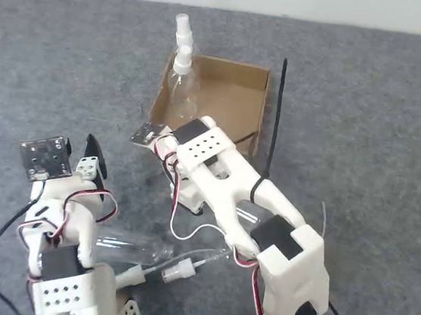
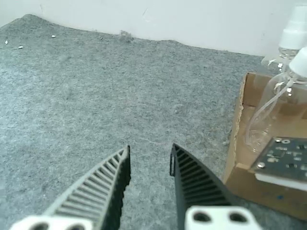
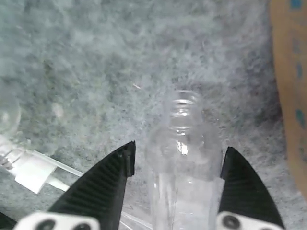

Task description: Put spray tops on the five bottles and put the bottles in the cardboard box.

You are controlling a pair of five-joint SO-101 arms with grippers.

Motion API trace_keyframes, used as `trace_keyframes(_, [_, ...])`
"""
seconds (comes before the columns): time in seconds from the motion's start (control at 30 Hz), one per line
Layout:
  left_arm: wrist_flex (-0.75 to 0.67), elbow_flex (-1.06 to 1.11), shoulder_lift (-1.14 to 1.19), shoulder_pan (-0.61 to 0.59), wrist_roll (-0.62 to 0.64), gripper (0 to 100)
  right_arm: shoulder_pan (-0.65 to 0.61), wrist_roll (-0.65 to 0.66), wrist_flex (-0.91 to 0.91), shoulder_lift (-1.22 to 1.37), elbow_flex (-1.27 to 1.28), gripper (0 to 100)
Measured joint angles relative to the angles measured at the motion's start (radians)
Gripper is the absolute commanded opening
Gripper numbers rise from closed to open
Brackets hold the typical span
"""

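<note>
Two sprayer-topped bottles (image 2: 276, 103) stand at the cardboard box (image 2: 240, 163), just beside the left claw (image 2: 150, 148), which is released over grey carpet (image 2: 96, 86). The right claw (image 3: 178, 148) is released too, straddling an uncapped bottle (image 3: 184, 191); a loose spray top (image 3: 33, 172) lies beside it.

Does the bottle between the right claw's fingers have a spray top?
No, the bottle at the right claw has a bare threaded neck.
</note>
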Motion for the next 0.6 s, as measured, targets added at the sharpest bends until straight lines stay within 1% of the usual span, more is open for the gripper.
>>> trace_keyframes(0.3, [0.0,0.0,0.0,0.0,0.0,13,0.003,0.0,0.0,0.0,0.011,17.8])
trace_keyframes(0.47, [0.0,0.018,0.0,0.0,0.0,13,0.005,0.0,0.0,0.0,0.011,9.6])
trace_keyframes(0.6, [0.0,0.018,0.0,0.0,0.0,13,0.006,0.0,0.0,-0.002,0.011,9.4])
